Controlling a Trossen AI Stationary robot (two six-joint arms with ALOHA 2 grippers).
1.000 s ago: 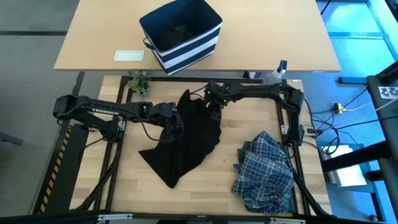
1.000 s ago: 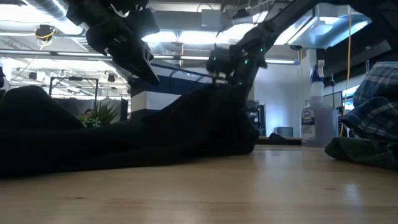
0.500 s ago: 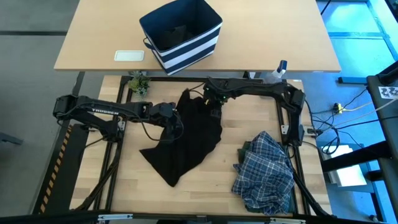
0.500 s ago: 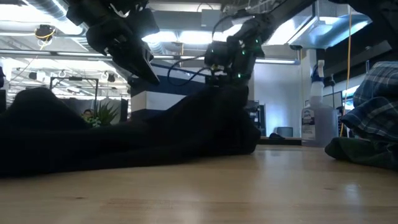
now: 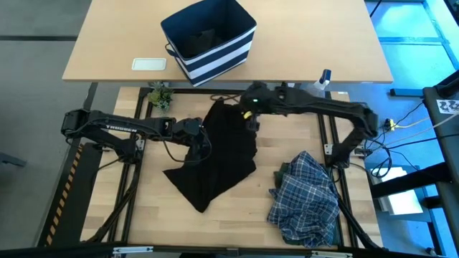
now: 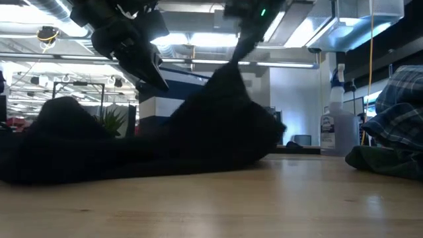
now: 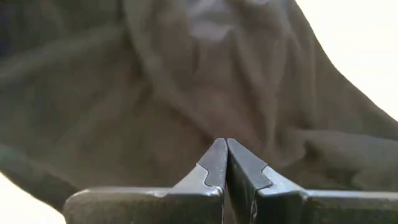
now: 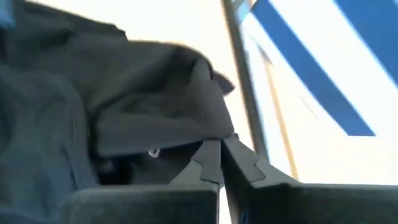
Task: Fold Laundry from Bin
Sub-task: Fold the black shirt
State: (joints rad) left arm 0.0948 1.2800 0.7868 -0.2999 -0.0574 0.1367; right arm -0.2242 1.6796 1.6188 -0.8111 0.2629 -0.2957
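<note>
The black garment (image 5: 215, 154) lies spread on the middle of the table, with its far part pulled up into a peak (image 6: 228, 73). My right gripper (image 5: 247, 109) is shut on that peak, above the table's far side. My left gripper (image 5: 204, 147) is shut and hangs over the garment's left part; in the low view its tip (image 6: 158, 80) is clear of the cloth. The blue-and-white plaid shirt (image 5: 307, 197) lies bunched at the near right, on top of the dark olive-green one (image 5: 284, 172). The striped navy bin (image 5: 209, 39) stands on the far table. My right gripper pinches a bunched fold at the black garment's far edge (image 8: 202, 134) between its two fingertips, slanting down from the far right. That end is lifted off the table. The cloth hangs from the fingers in a tent (image 6: 218, 112), and its near part lies on the table.
A clear spray bottle (image 5: 320, 82) stands at the far right corner and a small plant (image 5: 161, 97) at the far left. A white flat thing (image 5: 149, 64) lies on the far table beside the bin. Bare wood shows near the front edge (image 5: 237, 229).
My right gripper has shut on the black garment's far edge and gone up. It has drawn that end into a tall peak. The garment's near part has stayed on the table, while its near left edge has pulled in a little.
</note>
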